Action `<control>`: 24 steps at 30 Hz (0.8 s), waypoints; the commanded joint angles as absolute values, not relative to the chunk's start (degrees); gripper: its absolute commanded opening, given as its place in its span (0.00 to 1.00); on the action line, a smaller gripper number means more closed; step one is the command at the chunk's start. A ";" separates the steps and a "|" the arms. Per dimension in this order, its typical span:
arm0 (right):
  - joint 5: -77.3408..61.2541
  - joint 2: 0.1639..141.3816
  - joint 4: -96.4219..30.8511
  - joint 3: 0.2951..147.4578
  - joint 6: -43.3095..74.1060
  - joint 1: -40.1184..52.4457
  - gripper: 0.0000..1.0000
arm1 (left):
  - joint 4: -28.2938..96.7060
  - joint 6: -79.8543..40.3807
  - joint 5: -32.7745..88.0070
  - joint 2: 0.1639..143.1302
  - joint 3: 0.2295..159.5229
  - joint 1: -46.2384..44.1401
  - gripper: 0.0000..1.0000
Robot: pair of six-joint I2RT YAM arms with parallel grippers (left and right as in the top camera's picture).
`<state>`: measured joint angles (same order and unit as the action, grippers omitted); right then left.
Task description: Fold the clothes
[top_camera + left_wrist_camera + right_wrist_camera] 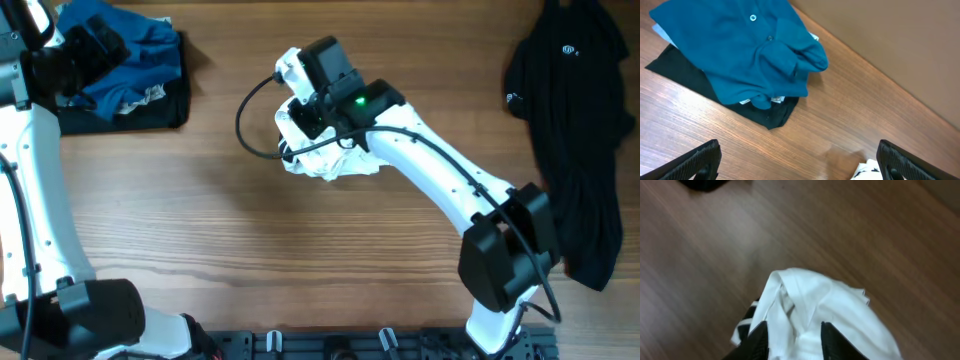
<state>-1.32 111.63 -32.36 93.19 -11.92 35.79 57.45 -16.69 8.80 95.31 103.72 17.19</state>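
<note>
The white T-shirt (330, 165) with a black print lies bunched in the table's middle. My right gripper (305, 120) is over it, its fingers (795, 340) partly open and empty. A blue shirt (125, 55) lies crumpled on a flat black garment (150, 105) at the far left; both show in the left wrist view, blue shirt (740, 50) on black garment (685, 75). My left gripper (800, 162) is open and empty above bare wood near them. A corner of the white T-shirt (867, 171) shows there too.
A second black garment (575, 130) with a small logo lies spread at the right side of the wooden table (200, 220). The right arm (450, 180) reaches across from the front right. A black cable (245, 120) loops beside its wrist.
</note>
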 commanded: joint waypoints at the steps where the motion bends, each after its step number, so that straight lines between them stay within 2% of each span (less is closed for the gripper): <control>1: 2.35 116.22 -29.36 94.28 -14.13 35.83 0.22 | 57.28 -17.17 8.88 95.81 103.72 17.54 1.00; 5: 4.16 118.76 -31.83 94.28 -14.02 35.99 0.16 | 57.34 -17.17 8.91 95.81 103.72 17.47 1.00; 10: 16.73 119.04 -38.57 94.28 -8.27 31.68 0.15 | 57.47 -17.17 8.88 95.81 103.50 17.50 1.00; 15: 8.12 121.78 -33.93 94.17 -7.38 19.64 0.15 | 57.47 -17.15 8.88 95.81 103.46 17.50 1.00; 18: 2.81 122.72 -33.82 94.28 -7.33 16.60 0.16 | 57.58 -16.95 8.88 95.81 103.46 17.47 1.00; 19: 0.97 121.89 -34.92 95.22 -7.29 16.51 0.21 | 57.56 -16.97 8.88 95.81 103.46 17.50 1.00; 21: -4.16 117.73 -39.77 99.92 -4.49 17.04 0.45 | 57.49 -16.99 8.91 95.81 103.46 17.47 1.00; 23: -8.95 113.36 -46.46 105.27 1.23 17.06 0.84 | 57.49 -16.97 8.88 95.81 103.46 17.50 1.00; 24: -11.42 111.46 -50.37 106.34 6.04 17.06 0.99 | 57.49 -16.97 8.88 95.81 103.46 17.50 1.00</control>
